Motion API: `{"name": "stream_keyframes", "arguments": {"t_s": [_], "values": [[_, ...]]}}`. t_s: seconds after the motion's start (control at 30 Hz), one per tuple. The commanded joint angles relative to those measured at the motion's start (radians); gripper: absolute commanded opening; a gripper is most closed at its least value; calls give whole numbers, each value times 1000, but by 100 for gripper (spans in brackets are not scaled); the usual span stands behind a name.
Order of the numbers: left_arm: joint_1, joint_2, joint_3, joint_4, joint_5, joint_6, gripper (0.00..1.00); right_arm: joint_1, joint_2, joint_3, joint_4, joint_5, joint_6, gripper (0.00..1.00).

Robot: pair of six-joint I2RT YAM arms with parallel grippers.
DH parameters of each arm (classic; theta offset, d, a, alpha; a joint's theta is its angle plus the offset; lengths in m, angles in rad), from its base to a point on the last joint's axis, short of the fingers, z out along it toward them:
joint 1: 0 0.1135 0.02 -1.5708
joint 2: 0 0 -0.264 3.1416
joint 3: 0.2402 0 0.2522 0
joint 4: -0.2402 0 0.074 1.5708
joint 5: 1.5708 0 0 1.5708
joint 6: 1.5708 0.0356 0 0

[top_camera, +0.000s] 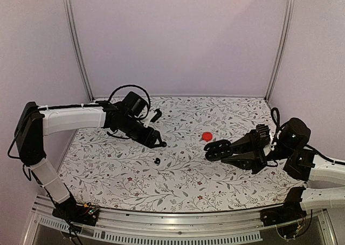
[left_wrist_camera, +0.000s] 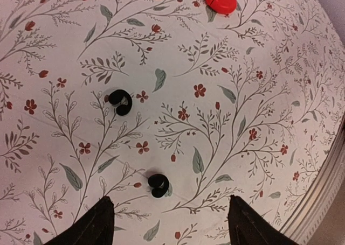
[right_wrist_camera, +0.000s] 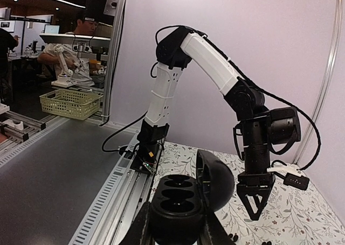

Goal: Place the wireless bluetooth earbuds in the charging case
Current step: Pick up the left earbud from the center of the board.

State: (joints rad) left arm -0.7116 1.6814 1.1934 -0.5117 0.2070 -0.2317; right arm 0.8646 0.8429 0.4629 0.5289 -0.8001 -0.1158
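Left gripper (left_wrist_camera: 170,226): jaws wide apart, empty, over two earbuds (left_wrist_camera: 158,184) lying apart on worktop (left_wrist_camera: 259,94). Right gripper (right_wrist_camera: 177,231): jaws clamped on charging case (right_wrist_camera: 178,202), lid up, near red disc (top_camera: 206,136).

A glossy black plastic charging case (right_wrist_camera: 180,212) sits in the right gripper (right_wrist_camera: 178,230); shiny black earbuds (left_wrist_camera: 158,185) lie on matt cloth (left_wrist_camera: 242,67) beneath the left gripper (left_wrist_camera: 170,202).

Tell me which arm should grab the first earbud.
Left. The left gripper is open right above the earbuds, while the right gripper is shut on the open charging case.
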Motion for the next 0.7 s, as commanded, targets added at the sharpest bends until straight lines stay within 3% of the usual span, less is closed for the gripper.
{"name": "stream_keyframes", "arguments": {"t_s": [0.0,0.5,0.67], "values": [[15,-24,-21,33,42,0,72,11,-44,30,-28,-24,-61,0],[24,29,-3,40,57,20,69,52,-61,44,-103,-10,-110,0],[39,72,15,33,82,4,63,53,-50,46,-107,1,-106,0]]}}
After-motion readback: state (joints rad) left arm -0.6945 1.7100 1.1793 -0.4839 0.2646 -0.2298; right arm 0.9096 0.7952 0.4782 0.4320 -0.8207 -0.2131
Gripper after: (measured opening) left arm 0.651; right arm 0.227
